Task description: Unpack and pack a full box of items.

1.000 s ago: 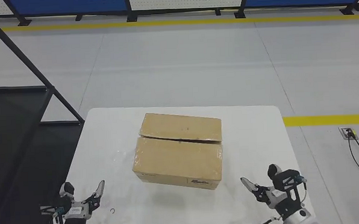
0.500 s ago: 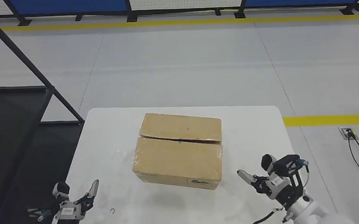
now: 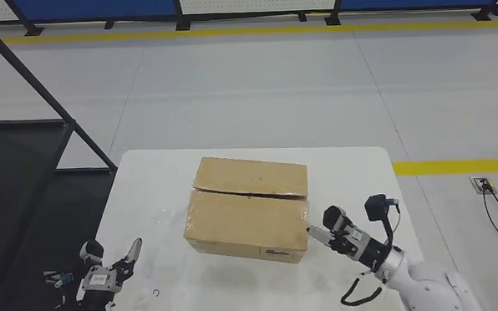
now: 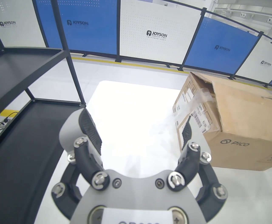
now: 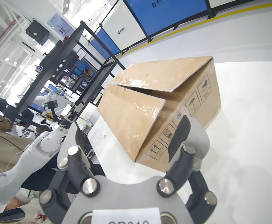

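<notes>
The right gripper [image 3: 320,223] has moved in from the table's near right edge toward the box [image 3: 247,210]. The left gripper [image 3: 113,250] has barely shifted at the near left corner.

Nearest, the left gripper [image 4: 136,117] hovers low over the white table [image 3: 233,164], its fingers spread wide and holding nothing, well apart from the box's left end. The right gripper [image 5: 131,125] is also spread open and empty. It sits just beside the box's near right corner, and whether a fingertip touches the cardboard cannot be told.

The box [image 5: 161,84], brown cardboard, sits in the middle of the table [image 5: 244,127]. Its two top flaps are folded down but do not lie flat, leaving a gap along the seam where they meet. A loose strip of clear tape [image 4: 191,106] hangs from the box's [image 4: 238,118] left end down onto the table [image 4: 131,95].

Beyond the table's left side stands a black rack [image 3: 28,81], its shelves [image 4: 31,63] dark.
</notes>
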